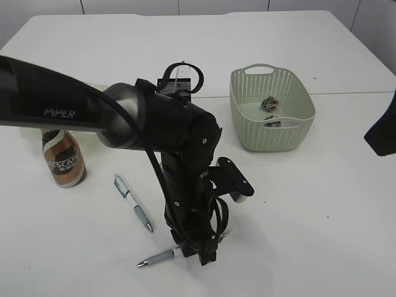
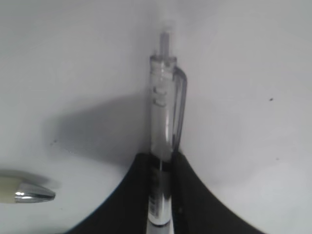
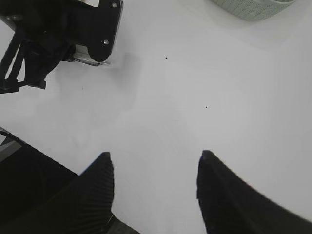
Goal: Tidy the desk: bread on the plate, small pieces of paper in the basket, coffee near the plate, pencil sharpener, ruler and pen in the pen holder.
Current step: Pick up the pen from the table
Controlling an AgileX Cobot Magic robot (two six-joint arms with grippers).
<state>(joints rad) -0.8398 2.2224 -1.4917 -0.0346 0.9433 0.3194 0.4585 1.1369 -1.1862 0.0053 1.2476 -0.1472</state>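
Note:
My left gripper (image 1: 199,252) is down at the table's front, shut on a clear grey pen (image 1: 156,258). In the left wrist view the pen (image 2: 163,112) sticks out from between the jaws (image 2: 162,163), low over the table. A second pen (image 1: 133,203), white and pale green, lies on the table to the left; its metal tip (image 2: 30,194) shows in the left wrist view. The coffee can (image 1: 63,159) stands upright at the left. The black mesh pen holder (image 1: 179,81) stands behind the arm. My right gripper (image 3: 153,165) is open and empty over bare table. Bread, ruler and sharpener are not visible.
A pale green basket (image 1: 271,127) at the back right holds crumpled paper pieces (image 1: 270,103); its rim shows in the right wrist view (image 3: 253,7). The left arm (image 1: 154,124) covers the middle of the table and hides the plate area at the left.

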